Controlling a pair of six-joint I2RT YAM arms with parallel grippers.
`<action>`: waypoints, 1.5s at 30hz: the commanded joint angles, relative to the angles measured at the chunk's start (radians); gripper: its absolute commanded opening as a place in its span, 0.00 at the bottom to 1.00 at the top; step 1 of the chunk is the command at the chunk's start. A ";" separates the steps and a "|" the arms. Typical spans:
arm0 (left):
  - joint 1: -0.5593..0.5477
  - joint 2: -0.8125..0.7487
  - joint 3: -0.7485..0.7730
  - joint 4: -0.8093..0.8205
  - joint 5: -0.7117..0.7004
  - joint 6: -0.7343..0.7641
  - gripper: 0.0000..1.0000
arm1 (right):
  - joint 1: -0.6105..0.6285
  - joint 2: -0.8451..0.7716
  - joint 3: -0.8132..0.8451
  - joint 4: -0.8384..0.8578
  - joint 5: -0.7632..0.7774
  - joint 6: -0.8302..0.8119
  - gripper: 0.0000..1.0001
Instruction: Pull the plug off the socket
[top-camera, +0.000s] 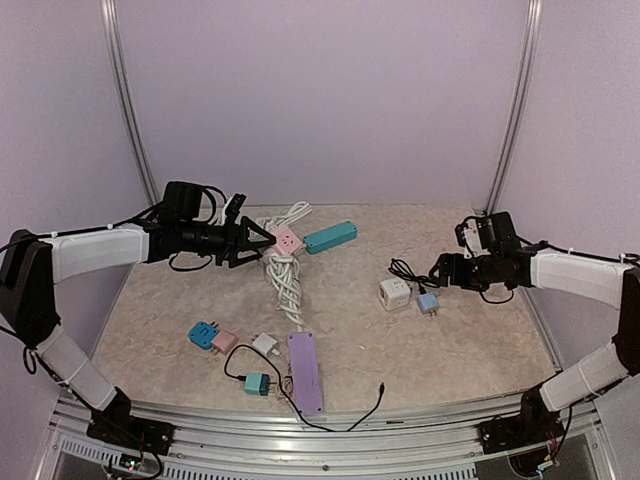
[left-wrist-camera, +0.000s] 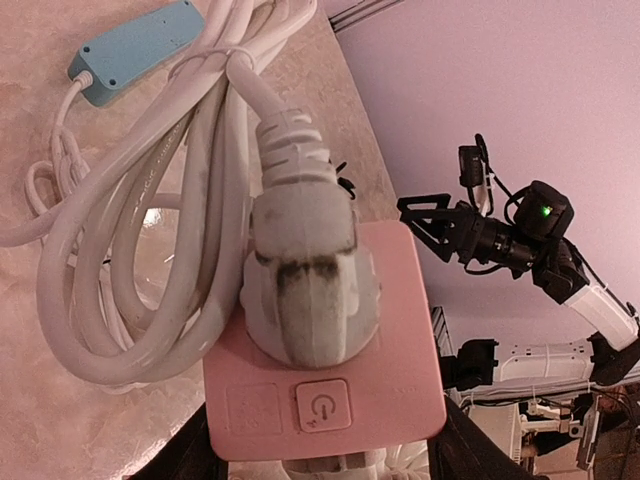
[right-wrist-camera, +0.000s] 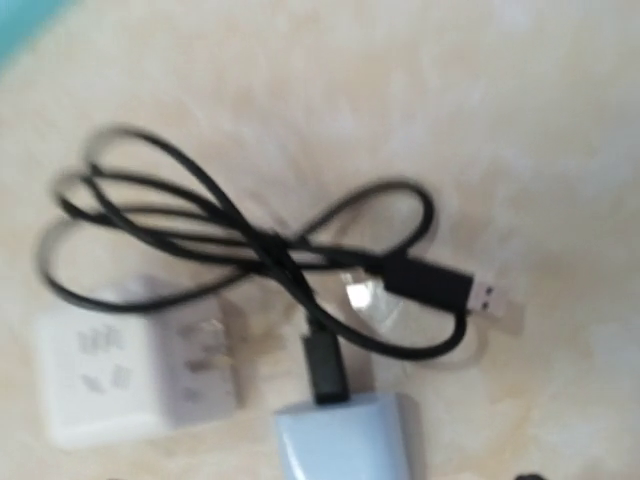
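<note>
My left gripper (top-camera: 265, 242) clamps the pink socket (left-wrist-camera: 335, 405) as a brace for pulling the white plug (left-wrist-camera: 305, 290); my right gripper is open

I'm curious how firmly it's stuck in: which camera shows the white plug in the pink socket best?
The left wrist view: the white plug fills the frame, seated in the pink socket. The top view shows only a tiny pink block beside the white cable; the right wrist view misses it.

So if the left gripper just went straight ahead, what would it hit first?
Probably the table top; the pink socket, with the white plug in it, is already held in the left gripper.
</note>
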 joint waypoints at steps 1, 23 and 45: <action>0.007 -0.028 0.016 0.162 0.048 -0.024 0.31 | 0.067 -0.141 0.002 0.001 0.082 0.083 0.81; 0.003 -0.029 -0.028 0.176 -0.005 -0.069 0.31 | 0.760 0.176 0.459 0.108 0.404 0.062 0.78; 0.003 -0.043 -0.018 0.143 -0.028 -0.046 0.31 | 0.852 0.558 0.874 -0.043 0.447 -0.070 0.55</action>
